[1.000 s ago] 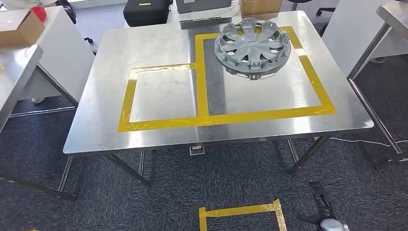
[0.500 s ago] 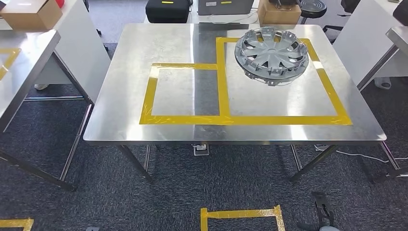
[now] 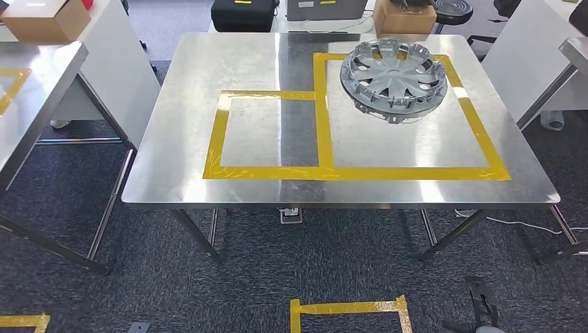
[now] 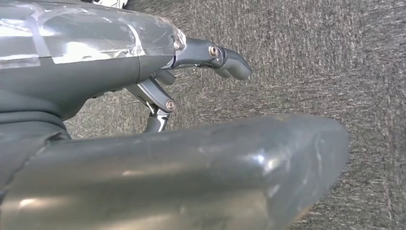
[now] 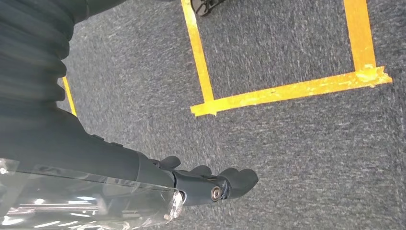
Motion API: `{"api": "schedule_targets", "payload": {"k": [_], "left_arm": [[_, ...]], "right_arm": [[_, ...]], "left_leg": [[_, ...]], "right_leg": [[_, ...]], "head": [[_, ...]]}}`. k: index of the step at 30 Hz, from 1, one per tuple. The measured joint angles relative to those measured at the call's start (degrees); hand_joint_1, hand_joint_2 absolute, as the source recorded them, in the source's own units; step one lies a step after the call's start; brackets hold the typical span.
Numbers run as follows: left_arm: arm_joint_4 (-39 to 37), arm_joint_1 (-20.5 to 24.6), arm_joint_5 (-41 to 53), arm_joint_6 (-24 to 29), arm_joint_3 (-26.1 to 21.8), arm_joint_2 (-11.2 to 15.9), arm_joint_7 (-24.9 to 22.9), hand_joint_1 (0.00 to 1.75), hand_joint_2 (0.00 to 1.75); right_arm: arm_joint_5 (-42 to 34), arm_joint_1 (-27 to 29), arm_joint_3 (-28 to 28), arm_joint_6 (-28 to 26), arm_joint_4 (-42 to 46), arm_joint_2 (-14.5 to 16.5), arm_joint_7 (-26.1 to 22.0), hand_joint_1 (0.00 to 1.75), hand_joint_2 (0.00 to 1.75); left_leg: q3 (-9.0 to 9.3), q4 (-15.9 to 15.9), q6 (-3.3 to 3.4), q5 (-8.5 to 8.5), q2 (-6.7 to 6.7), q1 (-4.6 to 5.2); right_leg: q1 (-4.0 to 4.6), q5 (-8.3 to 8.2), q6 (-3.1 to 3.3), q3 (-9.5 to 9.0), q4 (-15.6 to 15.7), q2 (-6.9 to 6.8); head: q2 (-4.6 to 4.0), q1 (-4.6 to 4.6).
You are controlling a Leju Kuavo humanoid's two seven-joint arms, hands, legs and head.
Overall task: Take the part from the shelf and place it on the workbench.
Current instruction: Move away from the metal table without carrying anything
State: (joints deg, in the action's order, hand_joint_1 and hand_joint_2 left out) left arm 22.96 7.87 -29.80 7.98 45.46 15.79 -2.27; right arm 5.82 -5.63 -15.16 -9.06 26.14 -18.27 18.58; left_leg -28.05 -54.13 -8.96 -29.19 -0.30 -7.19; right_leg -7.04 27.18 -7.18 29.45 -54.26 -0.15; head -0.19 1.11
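A grey hubcap (image 3: 393, 80) lies flat on the steel workbench (image 3: 187, 104), inside the far part of the larger yellow tape rectangle (image 3: 485, 132). A smaller tape rectangle (image 3: 216, 132) to its left has nothing in it. My right hand (image 3: 480, 309) hangs low at the bottom right, above the carpet in front of the bench. In the right wrist view the right hand (image 5: 191, 184) holds nothing, its fingers loosely extended over the carpet. The left hand (image 4: 143, 57) also hangs over carpet and holds nothing, its fingers (image 4: 230, 64) stretched out.
Another steel table (image 3: 35, 90) stands at the left, with a cardboard box (image 3: 45, 19) behind it. A black case (image 3: 243, 14) and a second box (image 3: 404, 17) sit beyond the bench. A white table (image 3: 575, 48) is at the right. Yellow tape (image 3: 347, 309) marks a square on the floor.
The whole view has swung and shifted, so the bench now sits squarer and further right in the picture. The hubcap has not moved on the bench. Both hands stay hanging low.
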Motion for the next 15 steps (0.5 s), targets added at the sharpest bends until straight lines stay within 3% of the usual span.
{"api": "schedule_targets", "payload": {"k": [15], "left_arm": [[-0.3,0.1,-0.9,0.0,0.1,-1.0,1.0,0.00,0.00]], "right_arm": [[0.1,-0.6,-1.9,2.3,-2.2,-0.2,-2.2,0.00,1.75]], "left_leg": [[-0.01,0.0,0.01,0.00,-0.01,0.03]], "right_leg": [[-0.03,0.00,0.00,-0.01,0.0,0.00]], "head": [[0.00,-0.02]]}}
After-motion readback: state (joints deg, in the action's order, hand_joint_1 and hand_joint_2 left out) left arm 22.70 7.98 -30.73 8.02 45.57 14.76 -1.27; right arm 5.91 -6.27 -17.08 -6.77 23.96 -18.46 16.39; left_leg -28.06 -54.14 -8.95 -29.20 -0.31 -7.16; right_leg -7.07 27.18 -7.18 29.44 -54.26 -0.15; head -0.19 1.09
